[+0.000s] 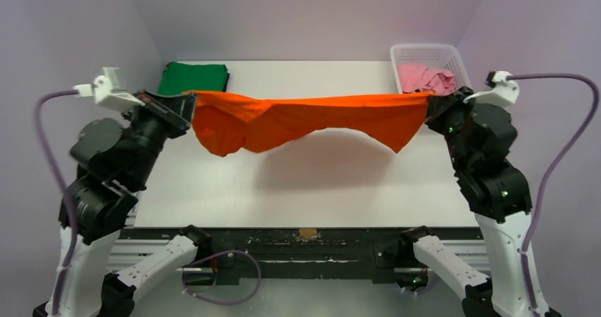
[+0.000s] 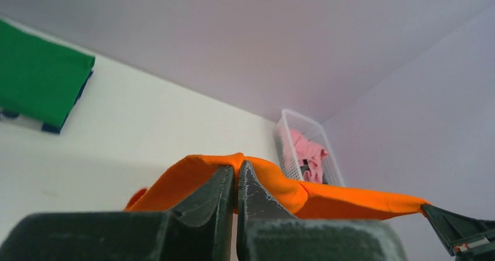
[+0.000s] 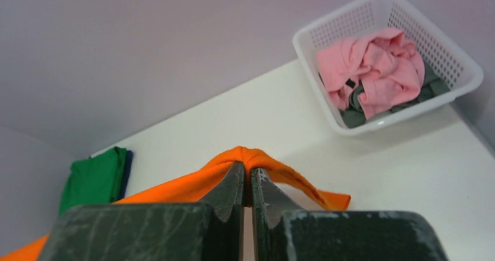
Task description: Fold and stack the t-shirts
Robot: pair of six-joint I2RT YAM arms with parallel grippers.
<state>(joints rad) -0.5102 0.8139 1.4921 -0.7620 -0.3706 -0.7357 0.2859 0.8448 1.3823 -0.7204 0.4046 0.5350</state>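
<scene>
white table (image 1: 319, 189), pale lilac walls (image 1: 312, 12). the orange shirt (image 1: 305, 118) hangs stretched above the table's middle, sagging and creased. left gripper (image 1: 188, 106) and right gripper (image 1: 431, 104) each pinch one end, fingers closed on cloth. a folded green shirt (image 1: 193, 78) lies at the far left corner on a dark blue shirt (image 3: 127, 163). a pink shirt (image 1: 425, 79) sits crumpled in the basket (image 1: 424, 53) at the far right corner.

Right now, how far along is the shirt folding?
Done: the green t-shirt lies folded on a dark blue t-shirt, far left. In hand: the orange t-shirt, stretched between left gripper and right gripper. Left: the pink t-shirt, crumpled in the basket.
</scene>
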